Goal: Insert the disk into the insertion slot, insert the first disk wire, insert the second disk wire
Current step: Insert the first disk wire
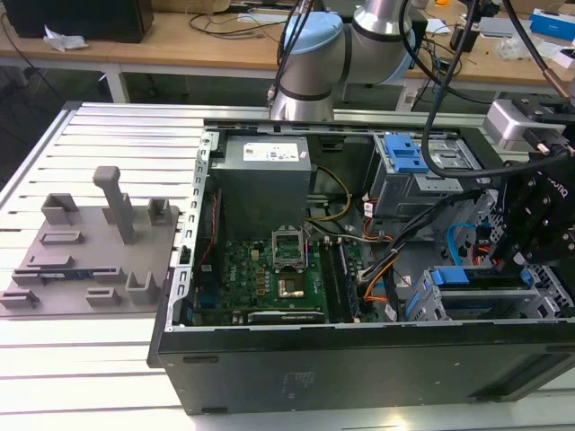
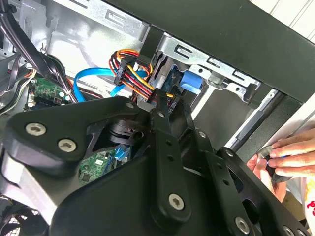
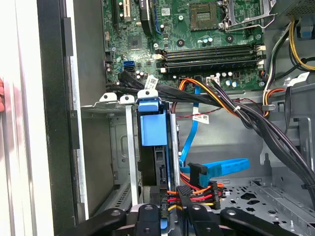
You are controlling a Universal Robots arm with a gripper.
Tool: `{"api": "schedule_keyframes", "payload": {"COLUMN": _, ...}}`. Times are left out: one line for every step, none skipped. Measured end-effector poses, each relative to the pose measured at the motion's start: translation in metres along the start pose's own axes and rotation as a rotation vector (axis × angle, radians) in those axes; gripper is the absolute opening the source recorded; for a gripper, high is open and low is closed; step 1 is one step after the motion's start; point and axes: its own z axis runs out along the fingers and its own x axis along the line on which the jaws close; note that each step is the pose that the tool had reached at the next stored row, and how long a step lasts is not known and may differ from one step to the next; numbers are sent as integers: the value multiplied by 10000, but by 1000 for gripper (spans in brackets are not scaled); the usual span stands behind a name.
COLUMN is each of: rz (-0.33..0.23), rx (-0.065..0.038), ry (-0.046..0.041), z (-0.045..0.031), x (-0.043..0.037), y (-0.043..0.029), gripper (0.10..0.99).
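**A:** Exterior view: status of step one?

**B:** Done. Disk [image 1: 476, 289] is seated in the slot [image 1: 550, 292], at the exterior view's right end of the case [image 1: 359, 368]. Second wire [image 1: 454, 247] loops just above it.

**A:** Second wrist view: gripper condition?

**B:** Gripper [image 2: 160, 101] is pinched on the black plug of the first wire [image 2: 130, 73], just beside the disk's blue carrier [image 2: 189, 81]. A hand [image 2: 283, 155] rests at the case edge.

**A:** First wrist view: connections?

**B:** First wire's plug is held at the disk's rear edge. Full seating cannot be confirmed. Second wire's plug [image 3: 197, 172] hangs free beside it, apparently unconnected.

**A:** Progress?

**B:** Judged: step one complete, step two in hand, step three not done.
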Motion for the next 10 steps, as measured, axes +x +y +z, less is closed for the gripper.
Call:
{"api": "schedule_keyframes", "payload": {"rz": 0, "rx": 0, "ry": 0, "z": 0, "x": 0, "y": 0, "gripper": 275}}
{"api": "schedule_keyframes", "payload": {"rz": 0, "rx": 0, "ry": 0, "z": 0, "x": 0, "y": 0, "gripper": 275}}
{"api": "schedule_keyframes", "payload": {"rz": 0, "rx": 0, "ry": -1, "z": 0, "x": 0, "y": 0, "gripper": 275}}
{"api": "schedule_keyframes", "payload": {"rz": 0, "rx": 0, "ry": -1, "z": 0, "x": 0, "y": 0, "gripper": 275}}
{"api": "schedule_keyframes", "payload": {"rz": 0, "rx": 0, "ry": -1, "z": 0, "x": 0, "y": 0, "gripper": 275}}
{"api": "schedule_keyframes", "payload": {"rz": 0, "rx": 0, "ry": -1, "z": 0, "x": 0, "y": 0, "gripper": 275}}
{"api": "schedule_keyframes", "payload": {"rz": 0, "rx": 0, "ry": -1, "z": 0, "x": 0, "y": 0, "gripper": 275}}
{"api": "schedule_keyframes", "payload": {"rz": 0, "rx": 0, "ry": -1, "z": 0, "x": 1, "y": 0, "gripper": 275}}
{"api": "schedule_keyframes", "payload": {"rz": 0, "rx": 0, "ry": -1, "z": 0, "x": 2, "y": 0, "gripper": 275}}
{"api": "schedule_keyframes", "payload": {"rz": 0, "rx": 0, "ry": -1, "z": -3, "x": 3, "y": 0, "gripper": 275}}
